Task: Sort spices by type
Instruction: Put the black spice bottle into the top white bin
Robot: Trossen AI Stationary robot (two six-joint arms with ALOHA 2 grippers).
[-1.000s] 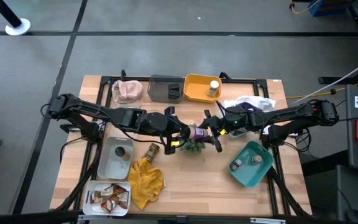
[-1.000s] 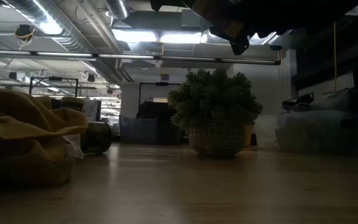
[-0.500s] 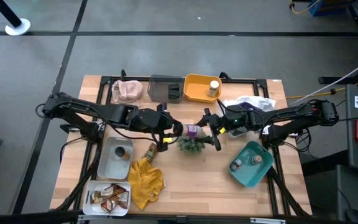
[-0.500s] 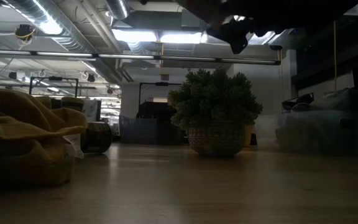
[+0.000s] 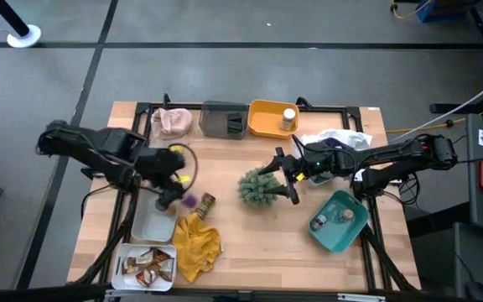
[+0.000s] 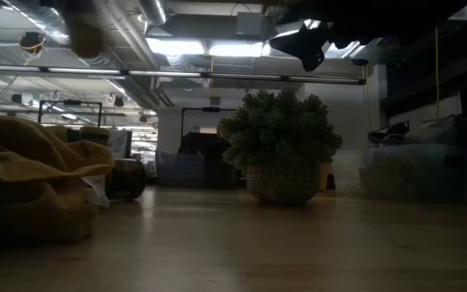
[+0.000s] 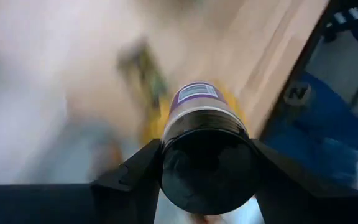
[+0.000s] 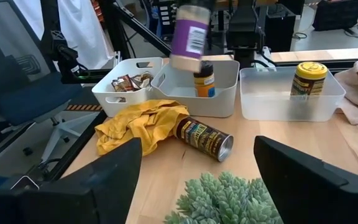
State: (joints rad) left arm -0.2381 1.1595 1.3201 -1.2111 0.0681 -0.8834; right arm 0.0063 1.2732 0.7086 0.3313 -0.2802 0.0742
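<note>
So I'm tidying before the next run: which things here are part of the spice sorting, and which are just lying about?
Part of the job:
purple-labelled jar in the left pincer
tipped-over tin
jar in the yellow bin
packets

Lying about:
plant ball
yellow cloth
pink cloth

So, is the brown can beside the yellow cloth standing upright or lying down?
Lying down. The brown can rests on its side on the table, its metal end facing outward, touching the yellow cloth.

Grey floor (image 5: 225, 71) with dark seams surrounds the wooden desk (image 5: 258, 243). Overhead, bright ceiling lights (image 6: 209, 49) shine beside exposed pipes (image 6: 124, 32).
</note>
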